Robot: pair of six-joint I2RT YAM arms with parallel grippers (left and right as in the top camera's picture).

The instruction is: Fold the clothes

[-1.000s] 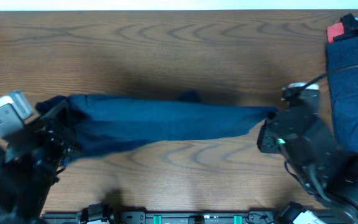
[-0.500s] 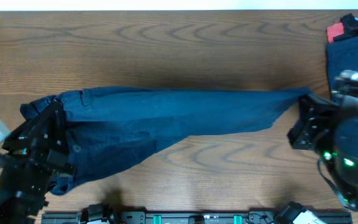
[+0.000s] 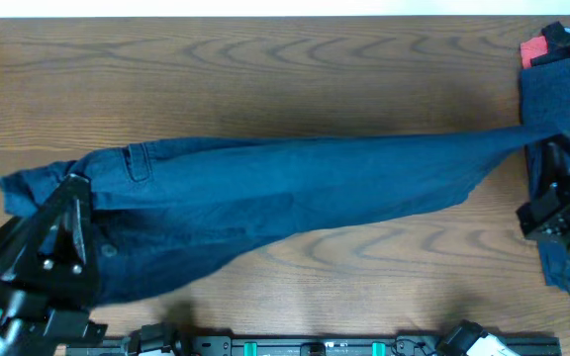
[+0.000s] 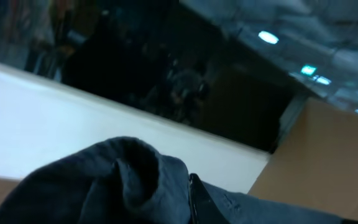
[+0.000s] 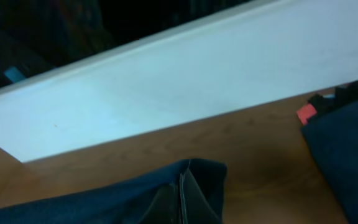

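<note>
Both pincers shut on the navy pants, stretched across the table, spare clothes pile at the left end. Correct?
Not quite: the spare clothes pile lies at the right end, beside the right pincer, as the overhead view shows. The rest holds: the left pincer and the right one are shut on the navy pants, stretched across the table.

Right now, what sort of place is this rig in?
Probably a robotics lab or data-collection bay, not a home: a wood-grain table edged by a white board, ceiling lights high in the dark space beyond, and navy trousers stretched out as work material.
</note>
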